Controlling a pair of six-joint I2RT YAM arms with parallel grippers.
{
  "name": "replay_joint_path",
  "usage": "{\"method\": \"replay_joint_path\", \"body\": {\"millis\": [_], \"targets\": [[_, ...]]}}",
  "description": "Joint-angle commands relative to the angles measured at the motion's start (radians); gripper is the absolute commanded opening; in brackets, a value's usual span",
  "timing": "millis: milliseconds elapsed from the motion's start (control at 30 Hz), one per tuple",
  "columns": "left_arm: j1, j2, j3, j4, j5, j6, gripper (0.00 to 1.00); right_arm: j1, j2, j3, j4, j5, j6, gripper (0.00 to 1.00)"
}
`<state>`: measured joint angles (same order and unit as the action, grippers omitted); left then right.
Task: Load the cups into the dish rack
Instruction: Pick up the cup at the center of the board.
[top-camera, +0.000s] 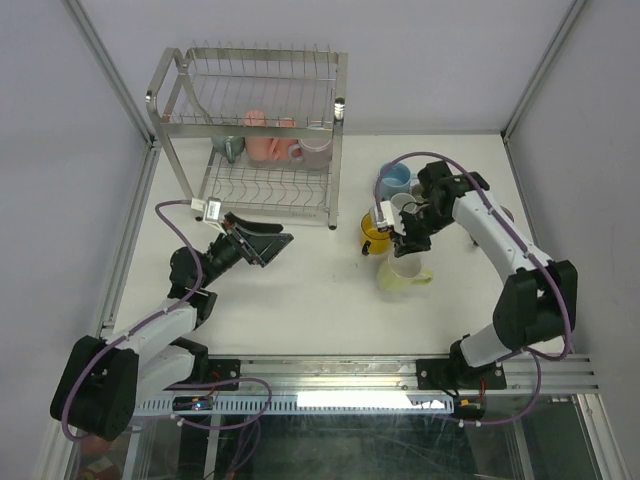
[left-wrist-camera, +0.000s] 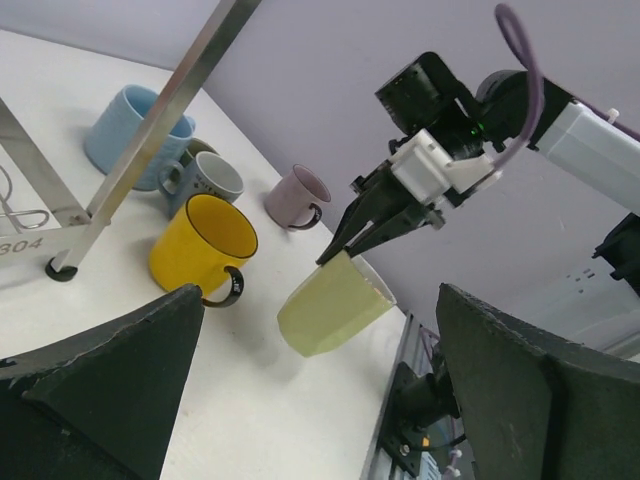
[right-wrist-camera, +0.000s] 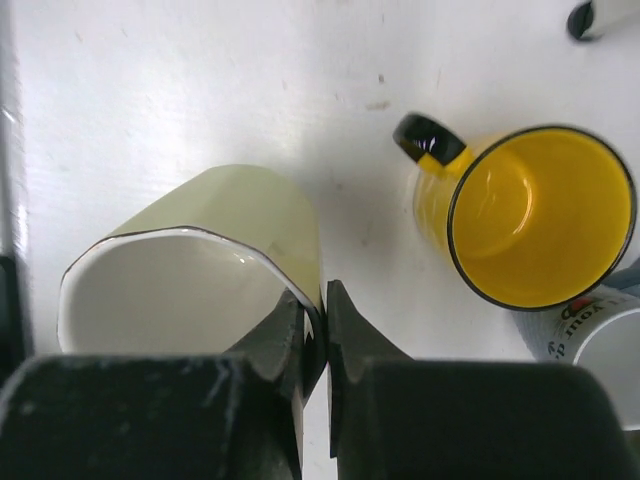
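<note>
Right gripper (right-wrist-camera: 322, 300): pressed together on the rim of the pale green mug (right-wrist-camera: 250, 210), one finger inside and one outside. This wall pinch is judged suited to carrying the mug without using its handle. The mug sits tilted, just near of the yellow mug (right-wrist-camera: 540, 215) and well right of the dish rack (top-camera: 337, 160). Whether its base touches the table (top-camera: 300, 290) cannot be told. Left gripper (top-camera: 273, 244): fully spread, empty, near the rack's front.

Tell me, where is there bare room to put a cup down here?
The table is bare between the left pincer and the pale green cup, and the top shelf of the dish rack is free. Crowded: around the yellow cup and blue cup.
</note>
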<state>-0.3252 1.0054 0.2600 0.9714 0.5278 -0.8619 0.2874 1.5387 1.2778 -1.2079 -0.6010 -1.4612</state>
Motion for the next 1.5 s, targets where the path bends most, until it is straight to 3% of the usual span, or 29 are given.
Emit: {"method": "replay_joint_path", "body": {"millis": [0,200,467,733,800,967,1033,1100,1467], "targets": [[0.011,0.058,-0.014,0.229,0.053,-0.117,0.99,-0.003,-0.133,0.025,-0.061,-0.293,0.152,0.00],[-0.001,0.139,-0.028,0.474,0.060,-0.240,0.98,-0.025,-0.212,0.081,-0.022,-0.511,0.332,0.00],[-0.124,0.183,-0.012,0.604,-0.018,-0.253,0.96,-0.121,-0.246,0.204,0.322,-0.636,0.871,0.00],[-0.263,0.129,-0.003,0.590,-0.204,-0.160,0.94,-0.232,-0.333,0.056,1.125,-0.765,1.662,0.00],[-0.304,0.130,0.011,0.590,-0.242,-0.153,0.94,-0.234,-0.325,0.033,1.312,-0.764,1.840,0.00],[-0.407,0.157,0.068,0.592,-0.350,-0.127,0.92,-0.233,-0.297,-0.071,1.963,-0.706,2.378,0.00],[-0.451,0.170,0.092,0.594,-0.397,-0.104,0.92,-0.233,-0.294,-0.123,2.130,-0.658,2.544,0.00],[-0.492,0.185,0.123,0.598,-0.440,-0.082,0.91,-0.232,-0.301,-0.167,2.195,-0.616,2.578,0.00],[-0.670,0.365,0.279,0.614,-0.604,-0.067,0.86,-0.233,-0.317,-0.309,2.221,-0.544,2.552,0.00]]}}
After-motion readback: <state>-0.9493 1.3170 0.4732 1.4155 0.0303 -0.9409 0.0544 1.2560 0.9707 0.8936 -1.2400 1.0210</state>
